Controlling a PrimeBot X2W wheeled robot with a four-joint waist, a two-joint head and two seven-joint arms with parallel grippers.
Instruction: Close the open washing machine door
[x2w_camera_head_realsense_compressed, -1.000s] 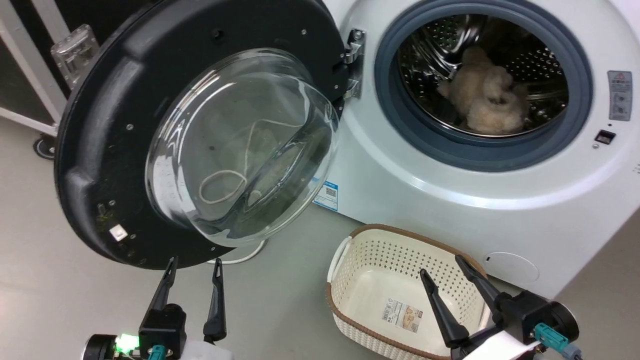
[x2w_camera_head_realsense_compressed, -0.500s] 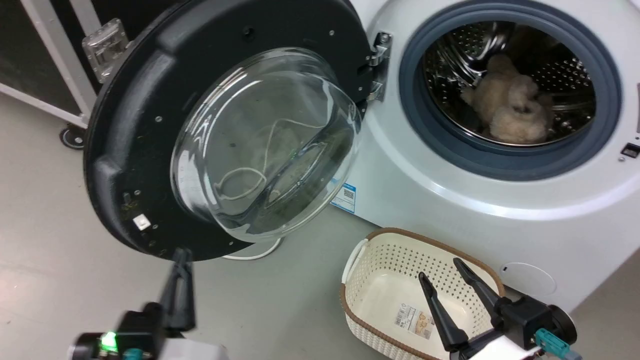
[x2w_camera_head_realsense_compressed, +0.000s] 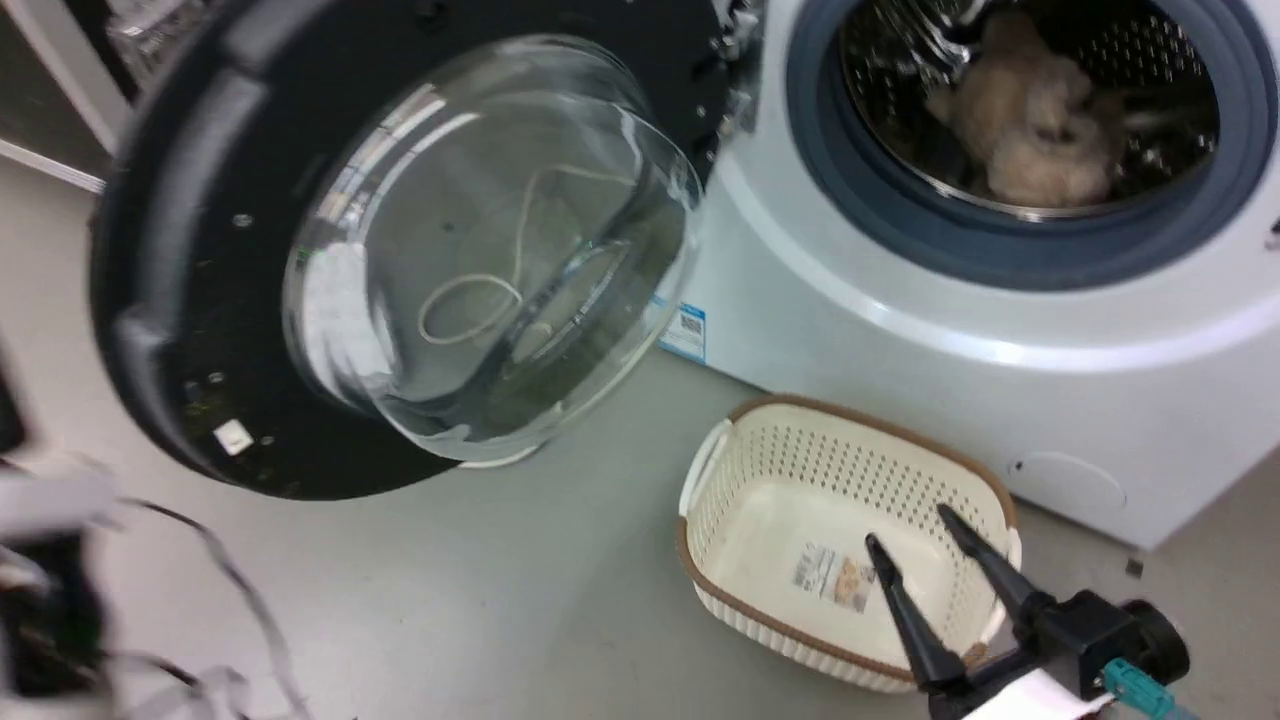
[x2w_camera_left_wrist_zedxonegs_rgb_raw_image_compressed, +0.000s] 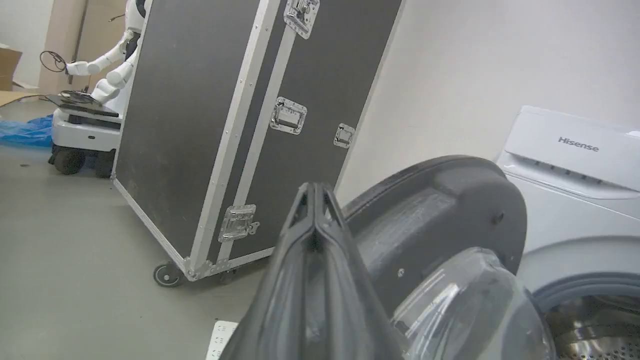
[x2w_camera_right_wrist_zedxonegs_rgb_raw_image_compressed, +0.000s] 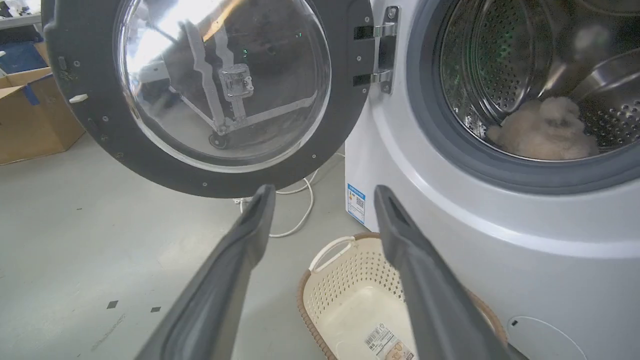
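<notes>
The washing machine door is seen swung wide open on its hinge at the left of the white washing machine, its black rim and bulging glass bowl turned outward over the grey floor. In the left wrist view the door's rim is found just right of and behind the left gripper, whose two fingers are pressed together with nothing between them; whether the rim is touched cannot be told. The right gripper is held with its fingers spread and empty above the cream basket, well apart from the door, which lies up and to the left of it. Inside the grey-ringed drum mouth a pale fluffy item is seen. A dark flight case stands beyond the door.
</notes>
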